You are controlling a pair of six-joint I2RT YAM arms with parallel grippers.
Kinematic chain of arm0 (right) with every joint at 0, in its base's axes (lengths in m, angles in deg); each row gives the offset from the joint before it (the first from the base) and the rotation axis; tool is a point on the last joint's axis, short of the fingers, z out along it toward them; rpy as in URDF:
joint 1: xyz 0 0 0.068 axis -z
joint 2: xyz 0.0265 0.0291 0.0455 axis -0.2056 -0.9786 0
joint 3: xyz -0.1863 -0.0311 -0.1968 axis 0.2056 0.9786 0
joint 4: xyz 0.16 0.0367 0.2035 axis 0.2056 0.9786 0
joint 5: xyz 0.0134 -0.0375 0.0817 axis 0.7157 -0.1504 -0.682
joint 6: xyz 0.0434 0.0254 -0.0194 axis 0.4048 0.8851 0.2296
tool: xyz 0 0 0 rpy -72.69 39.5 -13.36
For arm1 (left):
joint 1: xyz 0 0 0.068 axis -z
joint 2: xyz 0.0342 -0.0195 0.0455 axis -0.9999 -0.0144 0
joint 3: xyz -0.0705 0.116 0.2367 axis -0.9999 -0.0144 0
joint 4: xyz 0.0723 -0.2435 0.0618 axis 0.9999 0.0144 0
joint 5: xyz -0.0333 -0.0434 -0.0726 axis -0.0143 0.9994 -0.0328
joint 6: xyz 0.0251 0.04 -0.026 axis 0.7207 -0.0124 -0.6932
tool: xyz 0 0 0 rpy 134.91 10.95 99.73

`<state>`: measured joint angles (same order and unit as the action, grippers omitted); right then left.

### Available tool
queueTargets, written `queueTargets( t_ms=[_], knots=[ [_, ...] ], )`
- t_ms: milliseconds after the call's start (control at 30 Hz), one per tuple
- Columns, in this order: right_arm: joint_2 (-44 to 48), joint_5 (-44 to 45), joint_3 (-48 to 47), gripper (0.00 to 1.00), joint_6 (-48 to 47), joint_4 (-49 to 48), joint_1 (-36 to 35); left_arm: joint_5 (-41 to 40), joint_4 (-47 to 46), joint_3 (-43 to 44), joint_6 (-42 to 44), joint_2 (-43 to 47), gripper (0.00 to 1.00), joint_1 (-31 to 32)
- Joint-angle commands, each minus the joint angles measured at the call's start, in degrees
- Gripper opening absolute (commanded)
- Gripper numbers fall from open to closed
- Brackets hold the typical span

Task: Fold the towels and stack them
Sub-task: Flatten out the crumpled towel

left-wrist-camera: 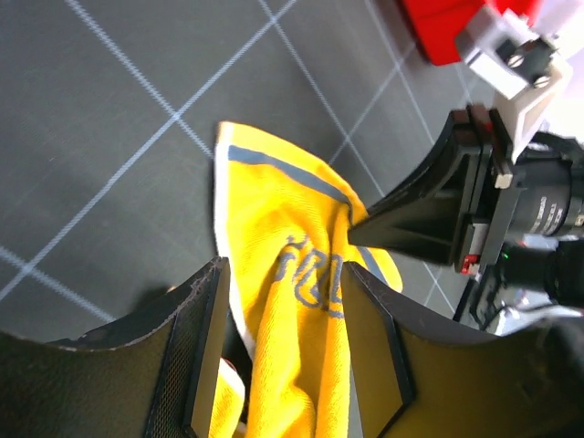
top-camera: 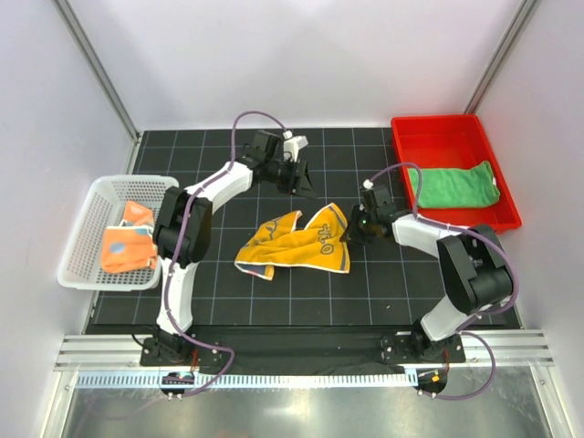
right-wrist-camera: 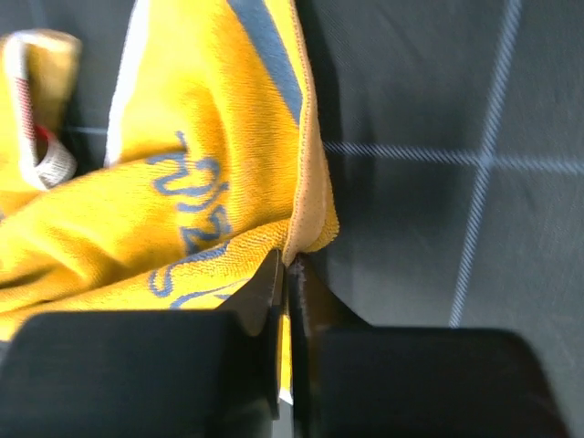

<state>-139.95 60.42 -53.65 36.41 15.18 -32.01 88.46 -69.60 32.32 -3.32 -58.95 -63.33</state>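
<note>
The black gridded table (top-camera: 274, 292) carries a red tray (top-camera: 438, 123) at the far right and a white basket (top-camera: 82, 246) at the left. The yellow towel (top-camera: 292, 242) lies crumpled mid-table. The green towel (top-camera: 453, 185) sits folded in the tray, the orange-patched towel (top-camera: 128, 246) in the basket. The right end effector (right-wrist-camera: 287, 265) is clenched on the yellow towel's right edge. The left end effector (left-wrist-camera: 285, 274) hangs above it, jaws apart, gripping nothing.

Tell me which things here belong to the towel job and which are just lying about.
Job: yellow towel, pinched by the right gripper; green towel; orange patterned towel.
Lying about: red tray under the green towel; white basket holding the patterned one; gridded mat.
</note>
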Motion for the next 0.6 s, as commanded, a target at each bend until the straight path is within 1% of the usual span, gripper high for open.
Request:
queueTargets(
  t_ms=[0,33,100,200,267,333,367,400,433,467,567],
  knots=[
    [2.8,-2.1,-3.5,0.01,-5.5,-5.1,-0.2,8.4,-3.6,3.0,2.5,-1.9,0.55,-1.8],
    [3.9,-4.6,-3.3,0.01,-6.2,-5.6,-0.2,11.6,-4.1,3.2,2.8,-2.4,0.55,-2.0],
    [7.6,-8.1,-2.8,0.01,-8.6,-6.8,-0.2,15.0,-5.0,4.9,3.4,-3.4,0.56,-2.2],
    [9.9,-10.7,-2.4,0.01,-11.9,-4.0,-0.2,21.2,-5.1,8.6,3.2,-7.0,0.58,-2.5],
    [10.4,-13.0,-1.8,0.01,-14.2,-2.8,-0.2,21.8,-5.1,10.2,1.8,-10.2,0.58,-2.5],
    [9.6,-9.5,-2.7,0.01,-13.2,0.0,-0.2,22.0,-5.0,12.0,1.2,-12.2,0.57,-2.3],
    [8.5,-4.3,-3.6,0.03,-12.1,5.3,-0.2,20.8,-5.1,12.2,1.0,-13.3,0.57,-2.1],
    [7.4,-1.7,-4.8,0.08,-10.1,8.0,-0.2,19.9,-5.1,12.4,1.0,-13.6,0.57,-1.9],
    [5.5,-0.8,-6.2,0.16,-9.3,10.7,-0.2,18.4,-5.2,12.5,1.1,-13.8,0.57,-1.5],
    [5.4,-1.1,-6.2,0.18,-8.8,11.0,-0.2,17.4,-5.1,12.5,1.4,-14.2,0.57,-1.2],
    [7.7,0.0,-5.4,0.32,-7.6,11.2,-0.2,14.3,-5.1,12.0,2.4,-14.4,0.57,-0.4]
  ],
)
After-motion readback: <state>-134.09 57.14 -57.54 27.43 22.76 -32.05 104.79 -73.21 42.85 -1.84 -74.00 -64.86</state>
